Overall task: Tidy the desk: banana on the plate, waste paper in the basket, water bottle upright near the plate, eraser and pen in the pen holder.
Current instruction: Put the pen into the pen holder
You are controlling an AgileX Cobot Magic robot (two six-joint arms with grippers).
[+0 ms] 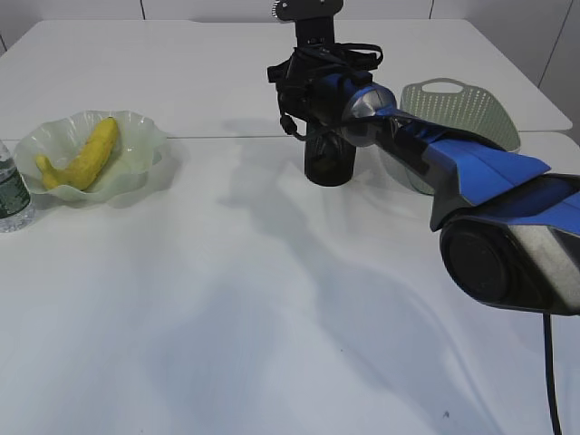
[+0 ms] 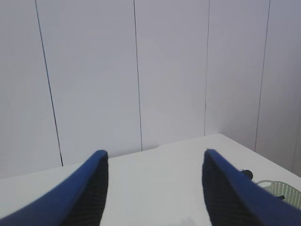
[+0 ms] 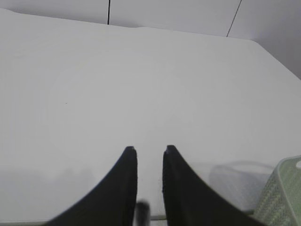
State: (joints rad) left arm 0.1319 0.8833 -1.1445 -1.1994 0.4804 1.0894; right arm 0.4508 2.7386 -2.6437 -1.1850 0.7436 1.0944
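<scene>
Banana (image 1: 86, 156) on plate (image 1: 136, 136), seen only from outside. Right gripper (image 3: 149, 155) over pen holder (image 1: 329, 163), fingers nearly closed on a thin dark pen (image 3: 142, 212); left gripper (image 2: 155, 188) spread wide, holding nothing.

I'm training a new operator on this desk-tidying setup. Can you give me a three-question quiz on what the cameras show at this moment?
1. True or false: the banana lies on the plate.
2. Which end effector is over the pen holder? A) left B) right C) neither
3. Fill in: the water bottle stands at the table's ____ edge in the exterior view, beside the plate.

Key
1. True.
2. B: the right end effector, fingers close together with something dark and blurred between them. The left end effector is open and raised, facing the wall.
3. Left.
</scene>
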